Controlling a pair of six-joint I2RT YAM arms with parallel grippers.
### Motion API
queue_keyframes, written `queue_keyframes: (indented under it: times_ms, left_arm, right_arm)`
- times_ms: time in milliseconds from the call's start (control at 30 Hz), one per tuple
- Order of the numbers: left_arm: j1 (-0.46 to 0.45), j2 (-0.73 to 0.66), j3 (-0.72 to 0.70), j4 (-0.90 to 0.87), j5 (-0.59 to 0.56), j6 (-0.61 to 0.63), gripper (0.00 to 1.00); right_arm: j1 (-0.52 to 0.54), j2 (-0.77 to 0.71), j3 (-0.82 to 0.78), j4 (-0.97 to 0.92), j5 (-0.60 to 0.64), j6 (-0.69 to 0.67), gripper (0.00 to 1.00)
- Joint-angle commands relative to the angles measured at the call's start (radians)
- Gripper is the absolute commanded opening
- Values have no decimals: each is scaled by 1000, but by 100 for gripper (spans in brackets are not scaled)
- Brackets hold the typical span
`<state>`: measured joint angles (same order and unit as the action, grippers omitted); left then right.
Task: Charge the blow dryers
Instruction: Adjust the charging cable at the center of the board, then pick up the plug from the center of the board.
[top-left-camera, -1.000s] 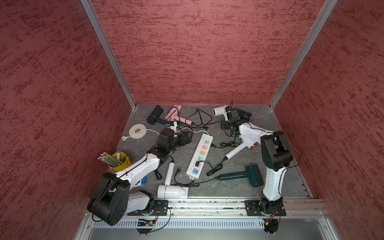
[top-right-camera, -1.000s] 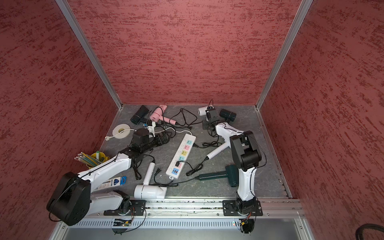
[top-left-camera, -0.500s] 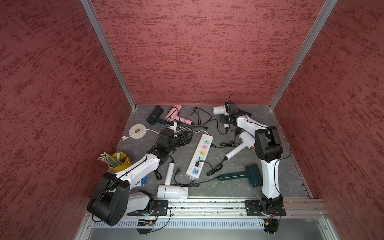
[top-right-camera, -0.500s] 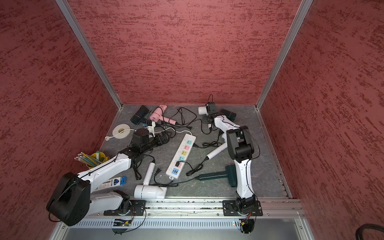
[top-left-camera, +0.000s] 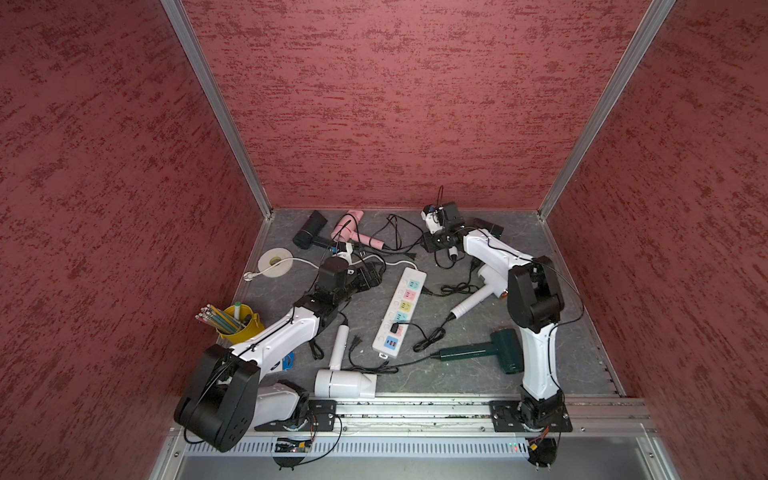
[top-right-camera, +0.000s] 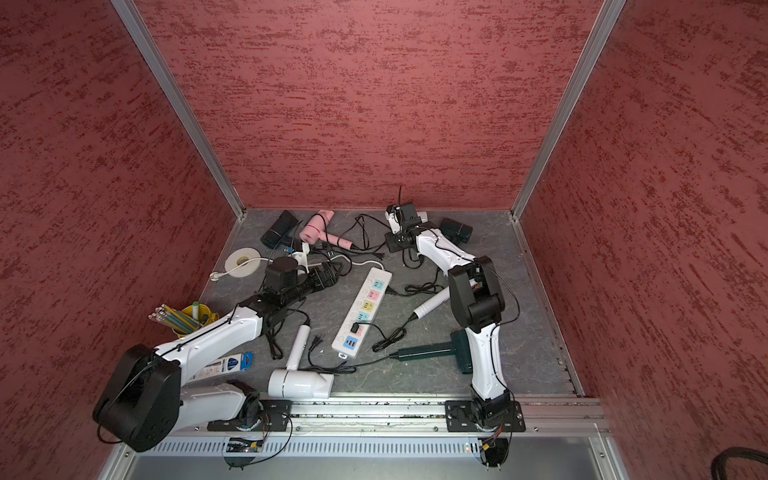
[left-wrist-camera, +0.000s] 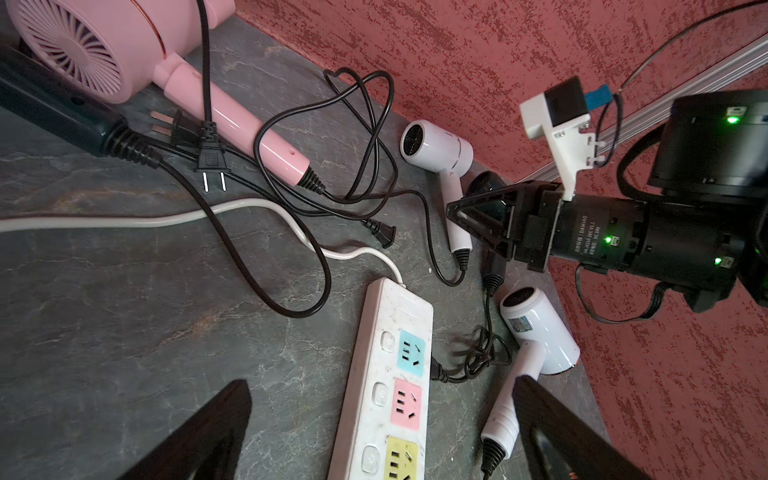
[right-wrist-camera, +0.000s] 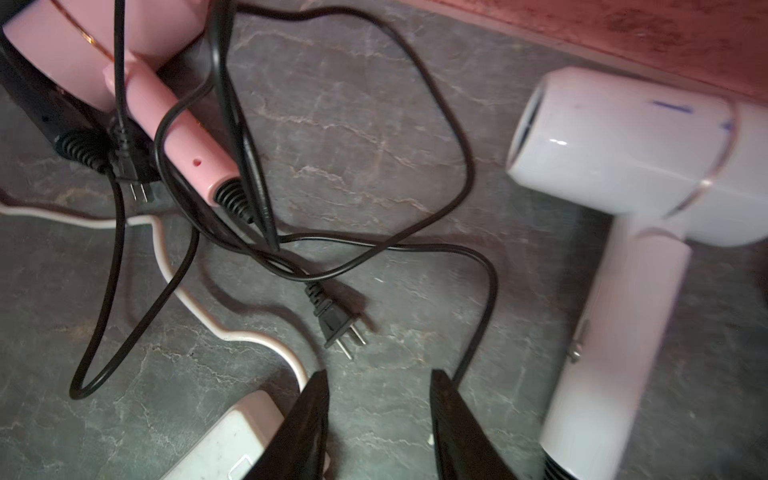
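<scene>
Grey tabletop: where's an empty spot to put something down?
Barest: between the dark green hair dryer and the right wall. Smaller patch between the power strip and the left arm. Crowded: tangled cords around the pink hair dryer at the back.

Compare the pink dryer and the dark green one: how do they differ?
The pink blow dryer is pale pink with a round, grilled head; the dark green blow dryer is deep green with a boxy head. Pink lies by the back wall, green near the front beside the right arm. Black cords cross pink's handle; none cross green's. Both lie flat with black cords.
</scene>
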<state>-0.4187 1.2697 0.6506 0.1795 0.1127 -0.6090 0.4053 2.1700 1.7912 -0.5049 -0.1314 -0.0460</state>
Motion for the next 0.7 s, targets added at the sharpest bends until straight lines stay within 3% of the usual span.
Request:
queue_keyframes:
  times_ms: [0,267,667]
  left_arm:
    - [6,3,-13,-6,-11,10,100]
    - [7,5,-12,-7,-13,10,100]
    - [7,14,-11,-3,-12,10,100]
  right_arm:
    - [24,76,91,-111,-12,-85,39]
    - [54,230,296,-235,54,-148,38]
    - [75,378,463,-321,104,-185,41]
